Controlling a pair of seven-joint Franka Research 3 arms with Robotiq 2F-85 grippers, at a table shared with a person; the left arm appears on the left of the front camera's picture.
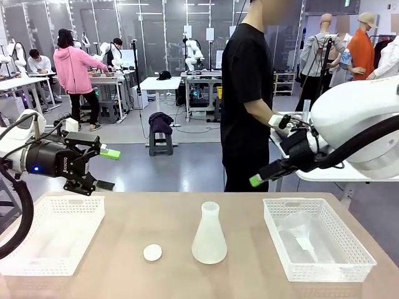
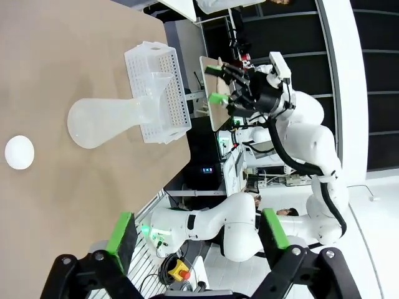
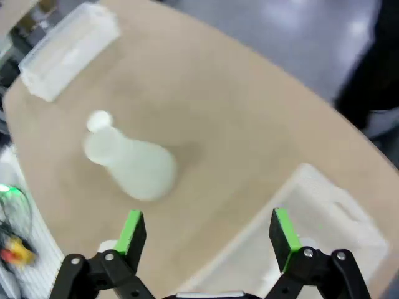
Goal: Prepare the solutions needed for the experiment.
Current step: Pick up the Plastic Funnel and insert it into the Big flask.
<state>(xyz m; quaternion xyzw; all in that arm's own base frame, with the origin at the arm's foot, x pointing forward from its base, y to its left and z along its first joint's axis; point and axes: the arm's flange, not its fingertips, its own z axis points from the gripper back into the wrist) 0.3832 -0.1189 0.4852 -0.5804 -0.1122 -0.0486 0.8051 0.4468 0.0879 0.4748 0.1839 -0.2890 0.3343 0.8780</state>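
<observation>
The task looks barely begun: the left gripper (image 1: pixel 106 169) hangs above the left basket (image 1: pixel 62 200) with its jaws spread wide and nothing between them, and the right gripper (image 1: pixel 259 177) hovers above the far edge of the right basket (image 1: pixel 312 200), equally wide and empty. The frosted conical flask (image 1: pixel 209 235) stands upright on the table between the baskets, apart from both, with the small white disc (image 1: pixel 152 252) just to its left. No solution is visible through the frosted wall. The next move probably calls for one arm to descend, either onto the flask's narrow neck or into the right basket for the clear funnel-like piece (image 1: pixel 302 237) lying there; both are slick and light, so a centred, gentle close matters. The left wrist view gives a side-on look at the right gripper (image 2: pixel 218 83), confirming its open jaws, which the front view foreshortens. The blurred right wrist view looks down on the flask (image 3: pixel 134 165), where a yellowish cast is plainer
</observation>
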